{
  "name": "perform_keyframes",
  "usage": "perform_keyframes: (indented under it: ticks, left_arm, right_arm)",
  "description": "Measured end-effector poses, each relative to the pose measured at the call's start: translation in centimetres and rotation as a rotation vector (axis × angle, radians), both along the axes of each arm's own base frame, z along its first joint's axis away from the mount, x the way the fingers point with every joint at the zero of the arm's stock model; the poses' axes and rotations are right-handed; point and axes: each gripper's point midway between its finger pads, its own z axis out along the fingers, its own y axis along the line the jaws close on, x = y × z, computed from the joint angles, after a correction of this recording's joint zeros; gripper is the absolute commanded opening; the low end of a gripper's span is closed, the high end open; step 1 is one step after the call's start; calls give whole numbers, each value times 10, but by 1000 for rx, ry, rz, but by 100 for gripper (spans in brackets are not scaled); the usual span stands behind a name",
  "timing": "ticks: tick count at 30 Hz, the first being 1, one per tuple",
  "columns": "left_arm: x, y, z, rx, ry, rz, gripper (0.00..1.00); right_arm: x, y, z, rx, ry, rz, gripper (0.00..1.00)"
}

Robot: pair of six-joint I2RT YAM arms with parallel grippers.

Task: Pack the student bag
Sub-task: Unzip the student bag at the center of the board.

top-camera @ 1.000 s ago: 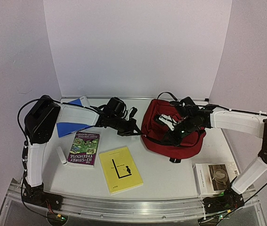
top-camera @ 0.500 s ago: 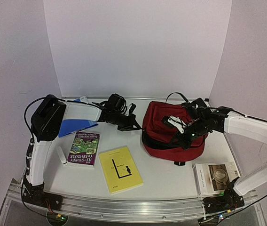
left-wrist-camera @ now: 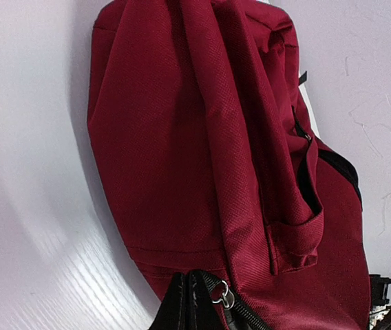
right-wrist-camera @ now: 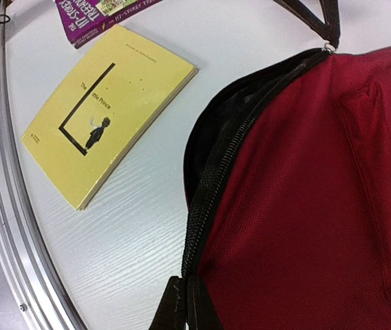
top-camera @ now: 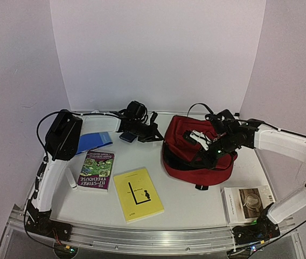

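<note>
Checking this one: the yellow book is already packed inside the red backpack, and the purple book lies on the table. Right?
Not quite. The yellow book is not inside the red backpack. It lies on the table, outside the bag, as the top external view shows. The purple book does lie on the table.

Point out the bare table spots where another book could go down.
Widest bare patch: in front of the student bag, between the yellow book and the white book. A smaller one lies between the purple book and the bag, near the left tool. Crowded: the left side, around the blue folder.
</note>
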Motion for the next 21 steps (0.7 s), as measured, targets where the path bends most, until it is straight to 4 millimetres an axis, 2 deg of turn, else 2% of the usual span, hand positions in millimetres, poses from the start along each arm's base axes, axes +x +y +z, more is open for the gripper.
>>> perform_keyframes:
  ticks: [4, 6, 9, 14, 16, 18, 21]
  left_arm:
    - [15, 12, -6, 28, -5, 41, 46]
    - [22, 21, -9, 42, -3, 74, 60]
    - [20, 46, -15, 95, 6, 136, 70]
    - [-8, 81, -3, 147, 13, 193, 76]
    - [-18, 88, 8, 136, 4, 204, 78]
    - [-27, 91, 20, 109, -10, 209, 81]
    - [-39, 91, 27, 76, -15, 200, 83]
  right_arm:
    - [26, 25, 10, 31, 20, -6, 0]
    - [45, 41, 17, 50, 17, -14, 0]
    - [75, 60, 23, 71, -5, -37, 0]
    - [134, 73, 27, 93, -44, -114, 0]
    - [167, 65, 28, 102, -66, -176, 0]
    - [194, 48, 28, 110, -78, -242, 0]
    - [236, 2, 30, 108, -113, -372, 0]
